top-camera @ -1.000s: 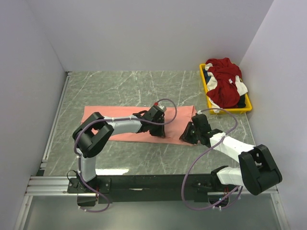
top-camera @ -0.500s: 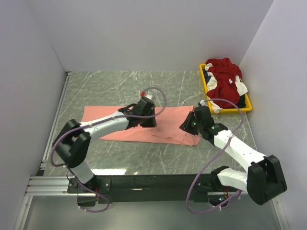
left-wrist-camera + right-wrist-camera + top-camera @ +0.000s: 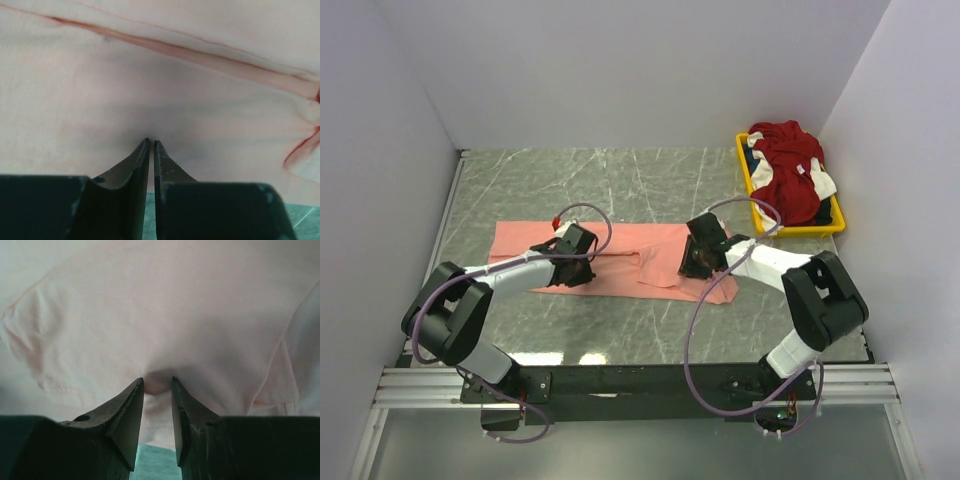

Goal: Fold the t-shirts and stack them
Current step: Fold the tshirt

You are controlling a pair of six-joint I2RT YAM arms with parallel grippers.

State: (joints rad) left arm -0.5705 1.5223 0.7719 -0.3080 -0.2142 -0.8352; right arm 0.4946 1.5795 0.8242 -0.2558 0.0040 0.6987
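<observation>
- While the salmon-pink t-shirt lay spread across the middle of the table, your left gripper had its fingers pressed almost together, nipping the cloth.
- Your right gripper was only narrowly parted, with the same shirt loose between its tips.
- The dark red t-shirt lay heaped in the yellow tray, well apart.

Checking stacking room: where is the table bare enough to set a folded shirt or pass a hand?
Bare: the far strip of table between back wall and pink t-shirt, and the near strip in front of it. Crowded: the yellow tray, heaped with the red shirt.
</observation>
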